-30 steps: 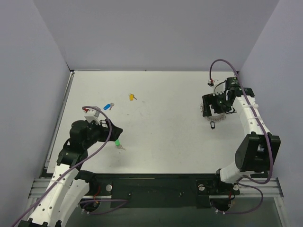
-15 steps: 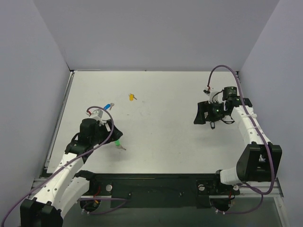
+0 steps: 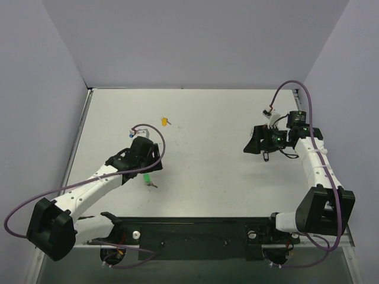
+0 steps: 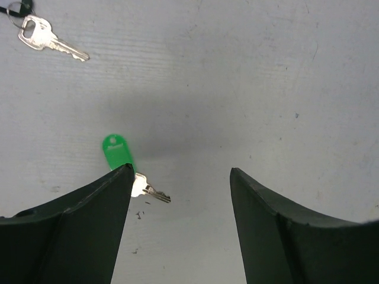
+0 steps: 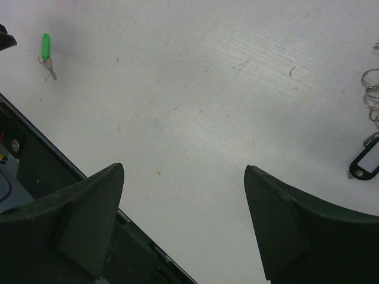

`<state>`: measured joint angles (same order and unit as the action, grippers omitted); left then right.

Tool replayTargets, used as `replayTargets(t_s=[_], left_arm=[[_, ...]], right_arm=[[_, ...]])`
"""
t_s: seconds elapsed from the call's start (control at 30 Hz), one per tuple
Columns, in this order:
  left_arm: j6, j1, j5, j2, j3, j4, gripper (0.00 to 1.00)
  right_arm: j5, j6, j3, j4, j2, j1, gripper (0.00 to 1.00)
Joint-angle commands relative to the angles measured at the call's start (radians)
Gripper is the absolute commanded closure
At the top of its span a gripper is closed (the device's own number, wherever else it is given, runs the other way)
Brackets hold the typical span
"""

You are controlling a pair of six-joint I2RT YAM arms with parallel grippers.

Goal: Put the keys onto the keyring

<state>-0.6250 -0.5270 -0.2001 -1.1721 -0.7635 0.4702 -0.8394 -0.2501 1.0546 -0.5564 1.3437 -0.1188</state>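
Green-headed key (image 4: 116, 152) is sitting right at the left jaws, which are swinging in spread and empty; right jaws are idling wide, pickup's just starting.

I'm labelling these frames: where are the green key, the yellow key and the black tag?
green key (image 4: 116, 152): left wrist view, on its green head.
yellow key (image 3: 164, 121): top view, on its yellow head.
black tag (image 5: 363, 162): right wrist view, on its middle.

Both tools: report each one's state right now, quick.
Left tool: open, holding nothing; the green-headed key lies beside it, ungripped.
Right tool: open, holding nothing.
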Motion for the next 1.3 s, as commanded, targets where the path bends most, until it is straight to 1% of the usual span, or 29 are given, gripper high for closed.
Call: replayTargets(t_s=[0.0, 0.1, 0.13, 0.3, 0.5, 0.57, 0.6, 0.63, 0.77, 0.87, 0.93, 1.27], left_arm=[[-0.203, -0.086, -0.151, 0.057, 0.05, 0.055, 0.27], [-0.292, -0.091, -0.144, 0.107, 0.165, -0.028, 0.37], [-0.295, -0.091, -0.145, 0.109, 0.177, -0.053, 0.44], [-0.231, -0.09, -0.185, 0.051, 0.159, 0.014, 0.45], [-0.2, -0.082, -0.211, 0.034, 0.197, -0.016, 0.46], [-0.19, -0.07, -0.197, 0.029, 0.208, -0.033, 0.49], [-0.185, -0.065, -0.184, 0.029, 0.211, -0.038, 0.49], [-0.179, -0.054, -0.174, 0.029, 0.22, -0.05, 0.52], [-0.147, -0.019, -0.116, 0.011, 0.233, -0.076, 0.58], [-0.137, -0.008, -0.099, 0.003, 0.234, -0.077, 0.59], [-0.136, -0.002, -0.078, 0.0, 0.242, -0.093, 0.62], [-0.143, 0.007, -0.036, 0.008, 0.262, -0.113, 0.69]], right_arm=[[-0.073, 0.002, -0.008, 0.004, -0.022, -0.007, 0.23], [-0.076, -0.006, -0.002, -0.008, -0.021, -0.001, 0.23], [-0.079, -0.006, -0.005, -0.008, -0.026, 0.002, 0.23], [-0.09, -0.009, -0.008, -0.008, -0.037, 0.005, 0.23], [-0.095, -0.011, -0.008, -0.01, -0.038, 0.007, 0.23], [-0.093, -0.011, -0.011, -0.01, -0.037, 0.007, 0.23], [-0.095, -0.012, -0.011, -0.01, -0.037, 0.007, 0.23], [-0.093, -0.012, -0.01, -0.01, -0.038, 0.007, 0.23], [-0.09, -0.012, -0.013, -0.008, -0.037, 0.007, 0.23], [-0.092, -0.012, -0.013, -0.008, -0.04, 0.007, 0.23], [-0.092, -0.012, -0.015, -0.01, -0.04, 0.007, 0.23], [-0.09, -0.014, -0.015, -0.01, -0.038, 0.005, 0.23]])
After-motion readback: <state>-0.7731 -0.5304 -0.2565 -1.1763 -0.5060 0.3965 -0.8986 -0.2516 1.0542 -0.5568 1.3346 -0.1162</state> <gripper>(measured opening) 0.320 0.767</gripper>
